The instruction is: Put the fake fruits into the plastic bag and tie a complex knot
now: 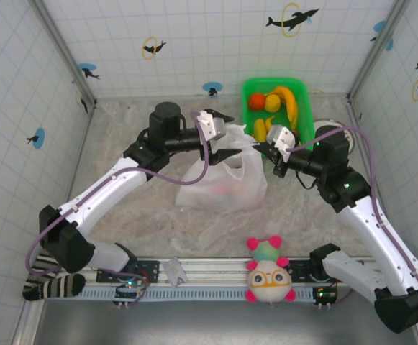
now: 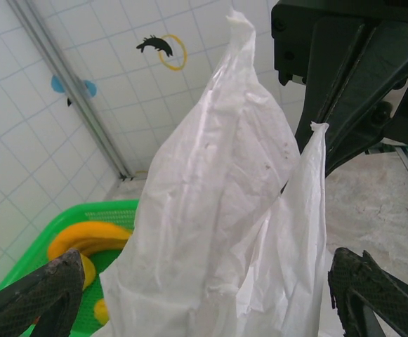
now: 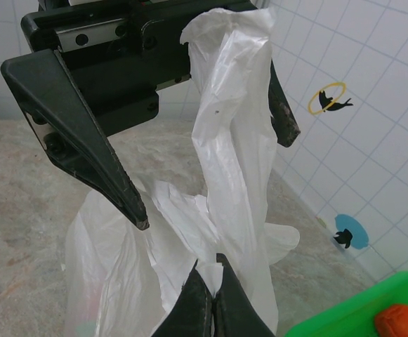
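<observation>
our left gripper [image 1: 214, 127] stands with jaws wide apart, a raised strip of the plastic bag [image 1: 223, 183] between them, ungripped. the bag sits mid-table. our right gripper [image 1: 280, 139] is pinched tight on the bag. the fake fruits [image 1: 273, 102] lie in the green basket [image 1: 306, 108] at the back, just right of centre.

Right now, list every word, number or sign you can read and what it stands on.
No text can be read.
The wall stickers are dolphin and penguin shapes, no letters.
No print shows on the plastic bag or green basket.
The grey tag on the front rail is too small to read.
</observation>
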